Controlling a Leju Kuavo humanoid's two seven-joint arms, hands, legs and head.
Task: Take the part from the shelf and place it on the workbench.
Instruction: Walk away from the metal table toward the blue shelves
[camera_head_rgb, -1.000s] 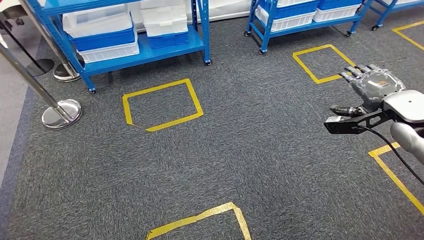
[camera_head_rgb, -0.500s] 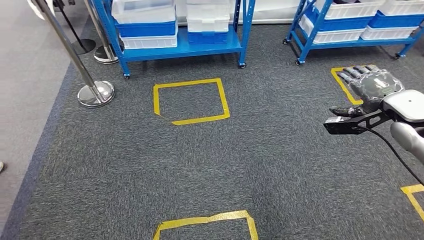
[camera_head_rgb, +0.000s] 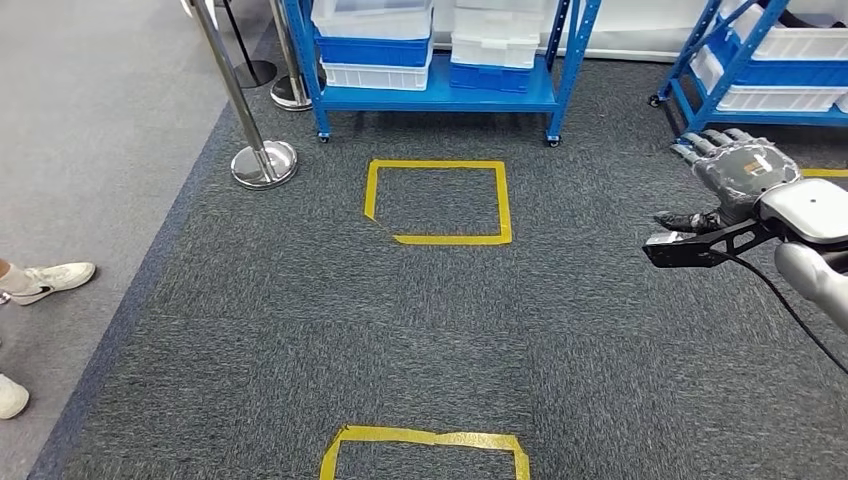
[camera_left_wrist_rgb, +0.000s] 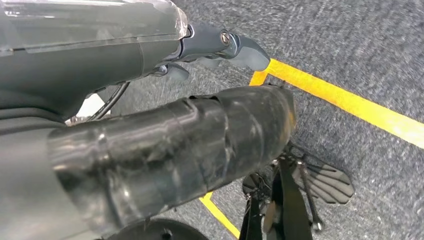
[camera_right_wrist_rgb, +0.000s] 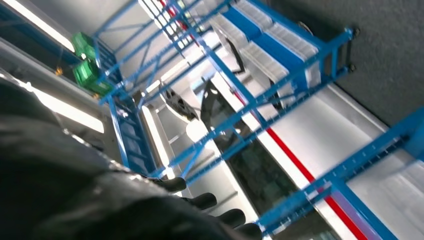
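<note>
A blue shelf (camera_head_rgb: 440, 95) on castors stands straight ahead, with white and blue bins (camera_head_rgb: 375, 45) on its lowest level. I cannot make out any single part in them. My right hand (camera_head_rgb: 740, 175) is raised at the right, fingers stretched forward and apart, thumb out, holding nothing. In the right wrist view its dark fingertips (camera_right_wrist_rgb: 210, 200) point toward blue shelving (camera_right_wrist_rgb: 280, 85). My left hand (camera_left_wrist_rgb: 100, 60) hangs over the carpet with its thick thumb (camera_left_wrist_rgb: 200, 140) and a grey finger (camera_left_wrist_rgb: 225, 42) extended, nothing in it.
A second blue shelf (camera_head_rgb: 760, 100) stands at the far right. Two chrome stanchions (camera_head_rgb: 262, 160) stand left of the first shelf. A person's white shoes (camera_head_rgb: 50, 280) are at the left edge. Yellow tape squares (camera_head_rgb: 440, 200) mark the grey carpet, one near me (camera_head_rgb: 425, 440).
The camera has turned left, so the whole scene slid right and the shelf now sits ahead. The person's shoes came into view. My right hand keeps the same raised pose.
</note>
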